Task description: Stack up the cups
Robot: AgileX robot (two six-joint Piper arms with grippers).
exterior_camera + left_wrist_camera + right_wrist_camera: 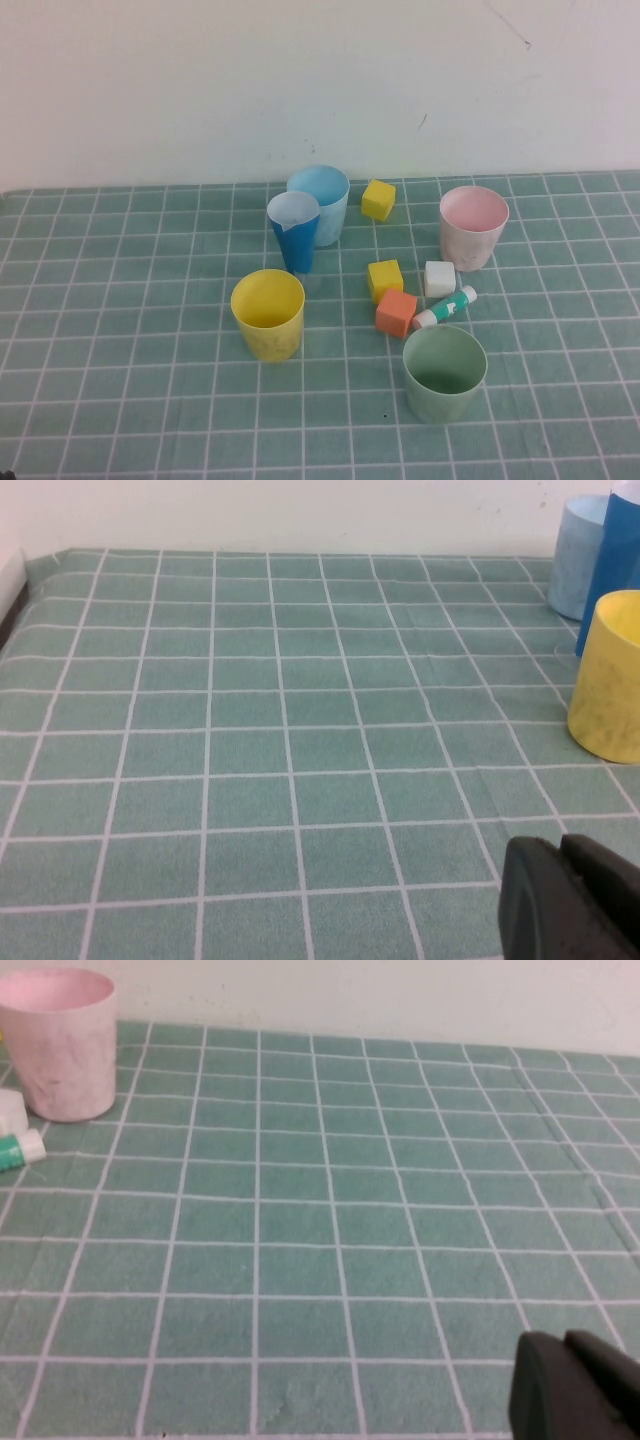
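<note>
While both pincers are sitting closed and empty well above the counter [120, 300], outside the high view, we are listing the stock as it is standing.

Blue cup [321, 203]: upright at the back, mouth up, with the narrow blue cone [294, 232] standing just in front of it and partly hiding it.

Yellow cup [268, 313]: upright, left of centre, near the front. In the left wrist view we are seeing it ahead of the left pincer [572, 900] and off to one side, nothing lying between them.

Pink cup [473, 227]: upright, right of centre, toward the back. In the right wrist view it is standing well ahead of the right pincer [578, 1385], far across the cloth.

Green cup [445, 372]: upright, nearest the front on the right. It is not showing in the right wrist view.

Loose items between the cups: two yellow cubes [385, 279], an orange cube [396, 312], a white cube [440, 279], a glue stick [446, 307].

All four cups are standing apart, none nested yet. We are judging the left arm nearer the yellow cup and the right arm nearer the green and pink. Every long axis is vertical, so a grasp at the rim or side is looking workable once a pincer is opening.
</note>
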